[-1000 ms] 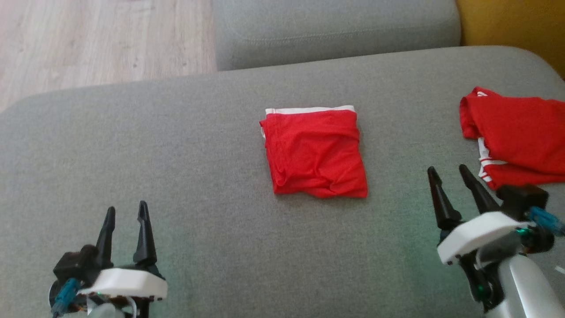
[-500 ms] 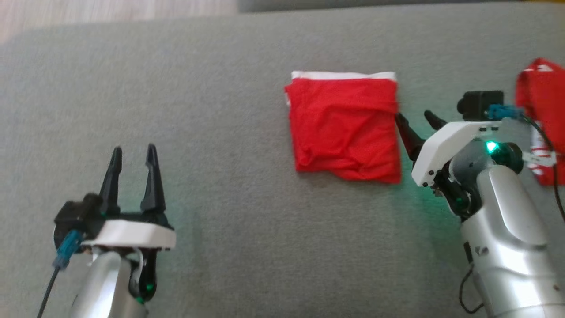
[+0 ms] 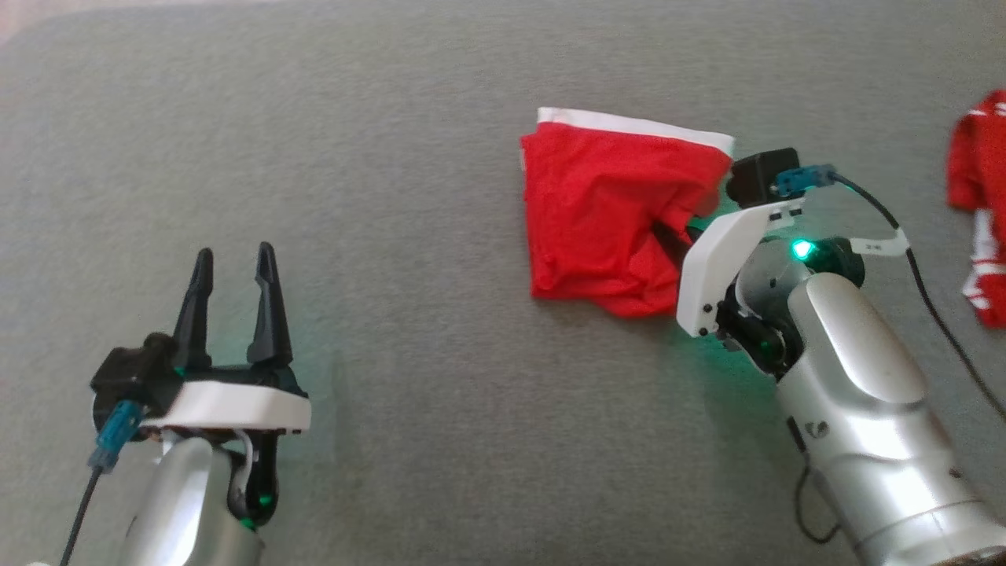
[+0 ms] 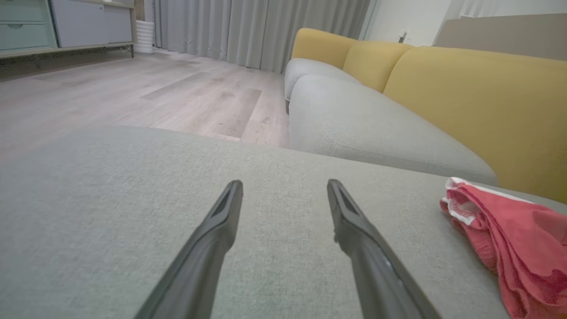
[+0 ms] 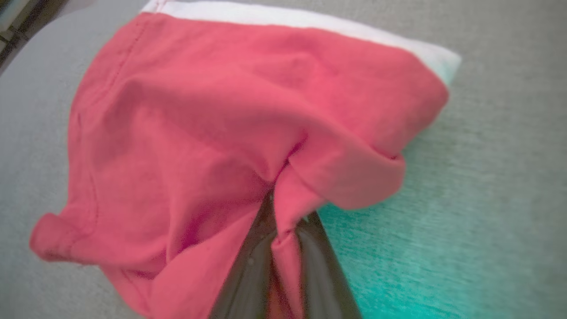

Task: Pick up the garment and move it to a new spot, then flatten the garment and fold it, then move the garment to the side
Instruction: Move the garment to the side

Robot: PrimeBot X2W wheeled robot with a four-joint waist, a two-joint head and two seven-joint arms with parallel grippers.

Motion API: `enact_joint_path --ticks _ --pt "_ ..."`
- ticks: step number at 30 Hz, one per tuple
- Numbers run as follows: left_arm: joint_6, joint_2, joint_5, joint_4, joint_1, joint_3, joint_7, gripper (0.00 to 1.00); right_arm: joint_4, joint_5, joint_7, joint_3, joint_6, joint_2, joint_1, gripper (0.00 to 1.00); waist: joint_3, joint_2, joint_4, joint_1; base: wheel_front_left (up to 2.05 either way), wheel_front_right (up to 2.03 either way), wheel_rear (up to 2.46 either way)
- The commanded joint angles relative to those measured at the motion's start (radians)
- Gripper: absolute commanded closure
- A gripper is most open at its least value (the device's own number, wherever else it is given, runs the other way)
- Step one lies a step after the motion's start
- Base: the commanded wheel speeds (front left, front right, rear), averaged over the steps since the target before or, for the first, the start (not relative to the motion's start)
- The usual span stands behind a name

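garment [image 3: 597,204]: red, folded, white band, rucked | right pincer [image 3: 668,234]: pinching its edge | left pincer [image 3: 234,255]: agape, empty

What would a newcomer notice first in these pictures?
The folded red garment, bright at the middle of the grey cushion, with the right tool shut on its right edge, cloth bunched in its grip. Next, the left tool, open and empty at lower left, and a second red garment at the far right edge.

Tips of the right gripper [image 3: 670,236] are buried in the folded red, white-banded fabric garment [image 3: 597,212]. The head view's right edge cuts off another red-and-white cloth [image 3: 978,204].
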Motion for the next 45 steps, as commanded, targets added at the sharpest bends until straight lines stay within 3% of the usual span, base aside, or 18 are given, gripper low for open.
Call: enact_joint_path --ticks 1,6,12,14,18,24,30,39,40,42,43,45 --pt "0.002 0.019 0.011 -0.036 -0.013 0.043 -0.009 0.0 -0.039 0.005 0.009 0.043 -0.001 -0.023 -0.011 1.0 -0.011 0.0 -0.033 -0.0001 0.0 0.0 0.0" --pt "0.002 0.023 0.016 -0.062 0.007 0.065 -0.009 0.0 -0.171 0.031 0.048 0.178 -0.001 -0.157 -0.07 1.0 -0.023 0.0 -0.119 -0.0001 0.0 0.0 0.0" --pt "0.004 0.025 0.025 -0.093 0.0 0.062 -0.009 0.0 -0.329 0.095 0.114 0.314 -0.001 -0.412 -0.175 1.0 0.01 0.0 -0.206 -0.0001 0.0 0.0 0.0" --pt "0.003 0.026 0.027 -0.106 -0.019 0.055 -0.009 0.0 -0.359 0.122 0.123 0.362 -0.001 -0.535 -0.225 1.0 0.045 0.0 -0.24 -0.0001 0.0 0.0 0.0" --pt "0.0 0.032 0.036 -0.119 -0.053 0.036 0.001 0.0 -0.34 0.149 0.116 0.379 -0.001 -0.644 -0.27 1.0 0.098 0.0 -0.269 -0.0001 0.0 0.0 0.0" --pt "-0.004 0.049 0.046 -0.135 -0.091 0.018 0.019 0.0 -0.271 0.185 0.073 0.35 -0.001 -0.701 -0.291 1.0 0.161 0.0 -0.285 -0.0001 0.0 0.0 0.0" --pt "-0.005 0.066 0.048 -0.149 -0.114 0.012 0.027 0.0 -0.199 0.205 0.026 0.316 -0.001 -0.714 -0.29 1.0 0.198 0.0 -0.28 -0.0001 0.0 0.0 0.0" --pt "-0.006 0.079 0.045 -0.173 -0.129 0.0 0.039 0.0 -0.057 -0.002 0.052 0.275 -0.001 -0.724 -0.313 1.0 0.231 0.0 -0.242 -0.0001 0.0 0.0 0.0" --pt "-0.006 0.08 0.045 -0.176 -0.131 -0.002 0.041 0.0 -0.042 -0.036 0.044 0.269 -0.001 -0.724 -0.317 0.91 0.235 0.0 -0.235 -0.0001 0.0 0.0 0.0" --pt "-0.006 0.083 0.044 -0.18 -0.132 -0.004 0.042 0.0 -0.011 -0.102 0.026 0.252 -0.001 -0.721 -0.322 0.35 0.24 0.0 -0.224 -0.0001 0.0 0.0 0.0" --pt "-0.005 0.084 0.043 -0.181 -0.132 -0.004 0.042 0.0 0.003 -0.133 0.015 0.24 -0.001 -0.717 -0.322 0.0 0.241 0.0 -0.219 -0.0001 0.0 0.0 0.0" --pt "-0.003 0.085 0.041 -0.182 -0.128 -0.004 0.042 0.0 0.022 -0.19 -0.03 0.206 -0.001 -0.707 -0.32 0.0 0.241 0.0 -0.213 -0.0001 0.0 0.0 0.0"
